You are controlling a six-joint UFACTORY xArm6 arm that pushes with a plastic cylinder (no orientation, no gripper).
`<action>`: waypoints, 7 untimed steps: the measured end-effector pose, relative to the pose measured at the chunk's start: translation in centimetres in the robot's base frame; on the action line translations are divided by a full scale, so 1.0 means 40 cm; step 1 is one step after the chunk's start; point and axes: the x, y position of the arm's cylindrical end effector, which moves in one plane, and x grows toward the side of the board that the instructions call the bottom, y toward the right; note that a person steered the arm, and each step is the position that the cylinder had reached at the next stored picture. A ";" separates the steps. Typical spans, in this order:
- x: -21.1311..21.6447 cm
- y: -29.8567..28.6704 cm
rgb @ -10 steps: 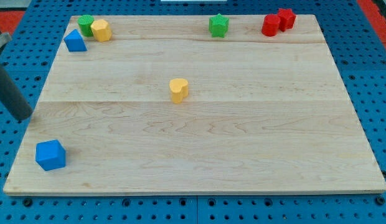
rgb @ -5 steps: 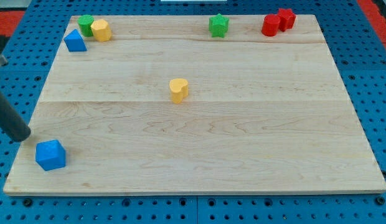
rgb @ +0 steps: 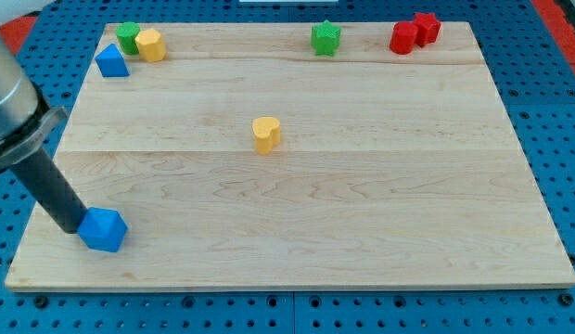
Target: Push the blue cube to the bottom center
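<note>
My tip (rgb: 72, 225) is pressed against the blue cube (rgb: 104, 230) at its left side, near the wooden board's (rgb: 362, 213) bottom-left corner; no writing is seen.

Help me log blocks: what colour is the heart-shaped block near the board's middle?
Yellow: the heart-shaped block shows plainly in the camera view, the only view.

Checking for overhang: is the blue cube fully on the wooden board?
Fully on: the blue cube sits inside the wooden board's bottom-left edges, my tip against its left.
</note>
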 end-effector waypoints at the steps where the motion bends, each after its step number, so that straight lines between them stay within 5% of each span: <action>1: 0.051 0.031; 3: 0.049 0.057; 7: 0.044 0.388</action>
